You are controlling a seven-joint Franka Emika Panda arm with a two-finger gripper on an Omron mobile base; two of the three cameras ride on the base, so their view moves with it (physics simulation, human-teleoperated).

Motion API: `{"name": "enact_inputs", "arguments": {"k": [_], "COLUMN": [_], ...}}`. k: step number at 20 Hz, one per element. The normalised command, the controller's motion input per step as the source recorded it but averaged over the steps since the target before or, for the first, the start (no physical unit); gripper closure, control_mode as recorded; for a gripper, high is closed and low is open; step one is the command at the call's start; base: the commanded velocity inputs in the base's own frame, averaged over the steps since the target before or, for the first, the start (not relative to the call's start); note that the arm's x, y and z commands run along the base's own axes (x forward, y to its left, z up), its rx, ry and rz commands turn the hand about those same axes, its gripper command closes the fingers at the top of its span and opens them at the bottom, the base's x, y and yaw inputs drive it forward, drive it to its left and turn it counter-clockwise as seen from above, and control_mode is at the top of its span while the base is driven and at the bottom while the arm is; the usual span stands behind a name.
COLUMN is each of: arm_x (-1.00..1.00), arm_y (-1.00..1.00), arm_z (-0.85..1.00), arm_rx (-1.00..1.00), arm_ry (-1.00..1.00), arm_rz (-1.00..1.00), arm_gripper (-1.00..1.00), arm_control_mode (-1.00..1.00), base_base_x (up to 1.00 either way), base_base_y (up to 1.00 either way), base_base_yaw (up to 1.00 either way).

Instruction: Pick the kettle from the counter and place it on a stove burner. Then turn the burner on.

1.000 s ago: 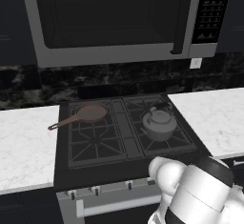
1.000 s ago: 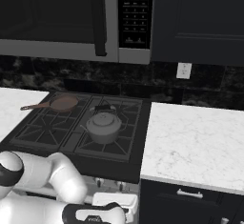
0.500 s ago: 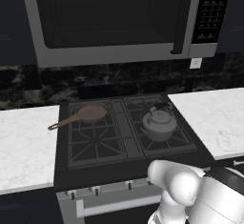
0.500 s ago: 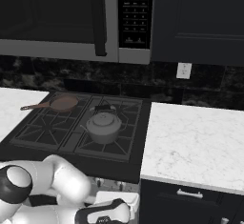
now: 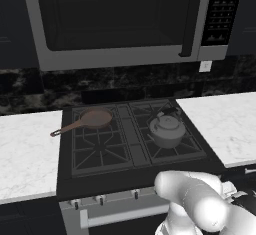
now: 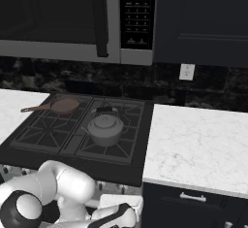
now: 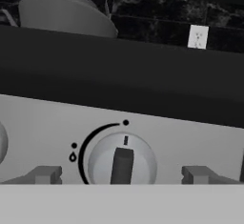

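Observation:
The grey kettle [image 5: 166,130] [image 6: 104,129] sits upright on the front right stove burner [image 5: 188,147] [image 6: 125,147], free of the gripper. The white marble counter [image 5: 227,124] [image 6: 198,144] lies to its right. In the hand view my gripper [image 7: 121,174] is open and level with a silver stove knob [image 7: 122,161] on the front panel. One fingertip [image 7: 45,174] stands to the knob's left and the other to its right, and neither touches it. The knob's bar is upright, in line with the dot above it. The kettle [image 7: 62,13] looms above the cooktop edge.
A brown long-handled frying pan [image 5: 92,119] [image 6: 63,105] rests on the back left burner. A microwave [image 5: 115,19] hangs over the stove. A wall outlet [image 6: 186,72] [image 7: 198,37] is on the dark backsplash. More white counter [image 5: 25,149] lies left of the stove.
My arm has sunk lower in front of the stove. The kettle and the pan have not moved. The gripper stays open.

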Motion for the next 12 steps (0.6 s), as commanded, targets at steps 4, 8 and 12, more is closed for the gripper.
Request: {"name": "enact_inputs", "arguments": {"k": [4,8,12], "arm_x": [0.00,0.00,0.01], "arm_y": [0.00,0.00,0.00], "arm_z": [0.00,0.00,0.07], "arm_rx": [0.00,0.00,0.00], "arm_ry": [0.00,0.00,0.00], "arm_rz": [0.00,0.00,0.00], "arm_gripper": [-1.00,1.00,1.00], "arm_control_mode": [-1.00,-1.00,-1.00], "base_base_x": [0.00,0.00,0.00], "base_base_y": [0.00,0.00,0.00], "base_base_yaw": [0.00,0.00,0.00]}}
